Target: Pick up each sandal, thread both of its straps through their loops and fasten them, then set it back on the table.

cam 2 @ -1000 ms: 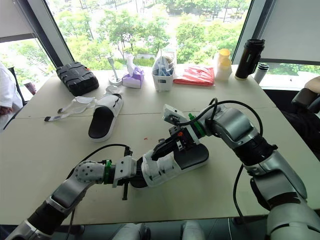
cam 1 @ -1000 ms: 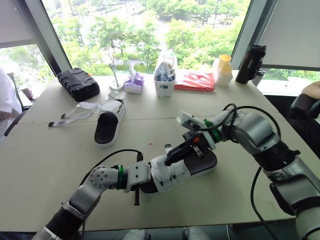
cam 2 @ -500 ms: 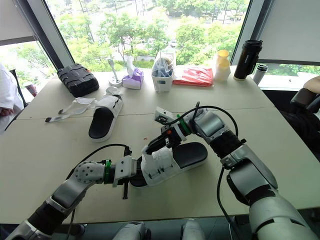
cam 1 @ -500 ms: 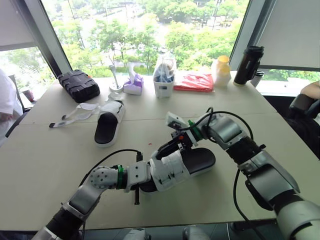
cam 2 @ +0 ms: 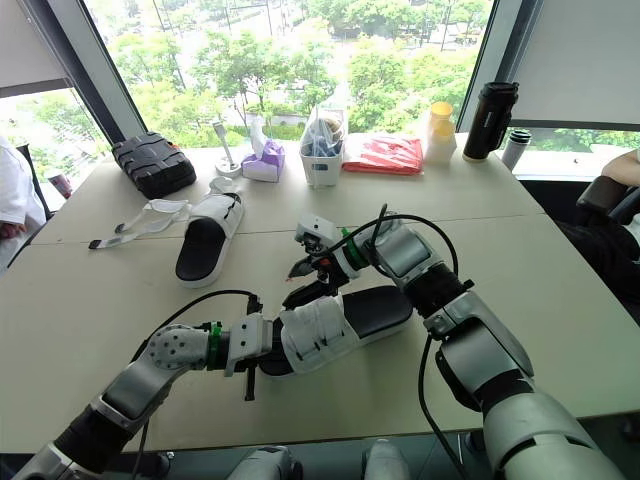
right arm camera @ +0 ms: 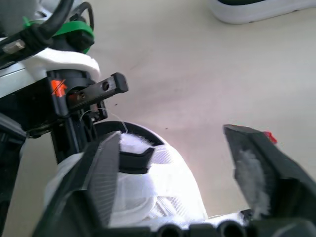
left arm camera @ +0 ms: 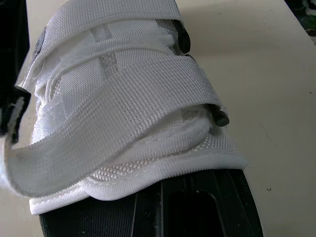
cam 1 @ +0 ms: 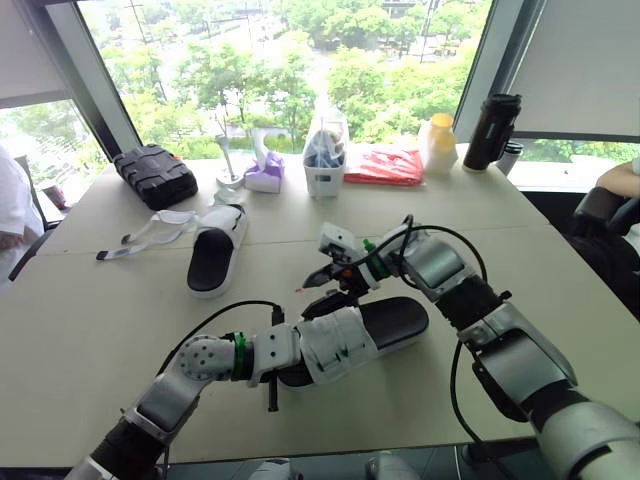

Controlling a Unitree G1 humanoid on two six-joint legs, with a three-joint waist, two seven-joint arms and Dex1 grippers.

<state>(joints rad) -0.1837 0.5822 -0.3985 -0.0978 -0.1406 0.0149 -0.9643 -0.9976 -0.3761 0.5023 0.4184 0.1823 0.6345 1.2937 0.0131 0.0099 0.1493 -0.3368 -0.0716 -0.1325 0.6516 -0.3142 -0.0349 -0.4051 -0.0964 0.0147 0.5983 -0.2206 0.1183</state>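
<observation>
1. Presently, near sandal (cam 1: 392, 318): at the centre of the table (cam 1: 90, 320), black footbed up, heel toward 2 o'clock, white straps (left arm camera: 123, 98) wrapped across its front.
2. Left claw (cam 1: 286, 356): against the sandal's 8 o'clock end, beside the strapped part; whether it grips cannot be told.
3. Right claw (right arm camera: 170, 140): released, fingers (right arm camera: 103, 168) spread wide, just above the straps.
4. Second sandal (cam 1: 212, 262): at 10 o'clock of the first, well apart, loose straps (cam 1: 150, 228) trailing toward 9 o'clock.
5. Far edge, 12 to 1 o'clock: red packet (cam 1: 383, 165), black flask (cam 1: 492, 130).

Silver-grey arms (cam 1: 520, 352) carry black cables (cam 1: 213, 320) and green wrist rings (cam 1: 240, 352).
</observation>
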